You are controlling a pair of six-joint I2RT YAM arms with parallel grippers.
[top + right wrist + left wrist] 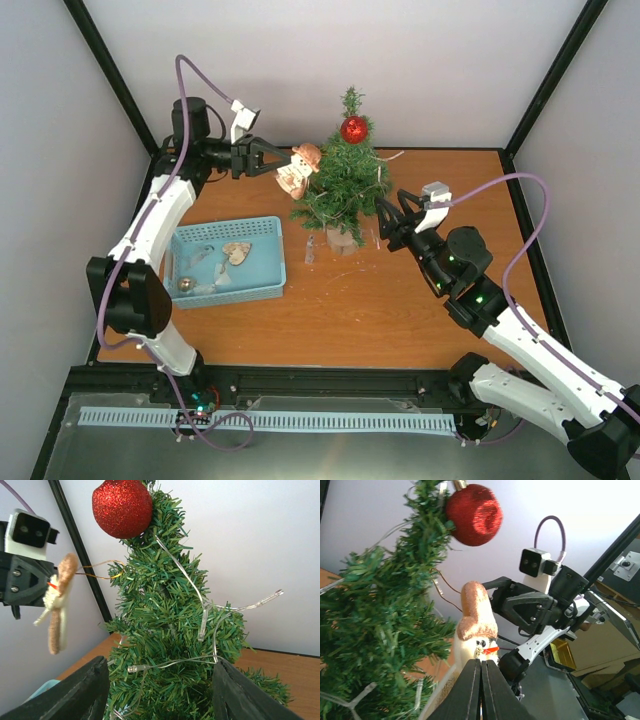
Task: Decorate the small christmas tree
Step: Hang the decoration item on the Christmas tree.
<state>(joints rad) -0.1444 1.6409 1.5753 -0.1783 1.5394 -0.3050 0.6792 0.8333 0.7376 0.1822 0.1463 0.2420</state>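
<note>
Small christmas tree point(343, 185), bristly green, red bauble point(354, 129), snowman ornament point(297, 170) beside

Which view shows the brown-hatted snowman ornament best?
Left wrist: the white snowman ornament with a brown fuzzy hat is central, face and orange nose clear. Top external shows it tiny beside the small green christmas tree; right wrist shows it edge-on.

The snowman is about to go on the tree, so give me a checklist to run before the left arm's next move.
1. Left gripper shut on snowman ornament: ok.
2. Small christmas tree upright: ok.
3. Snowman's gold thread hooked onto the tree: cannot tell.
4. Right gripper open, jaws beside the tree: ok.
5. Red bauble apart from the snowman: ok.
</note>
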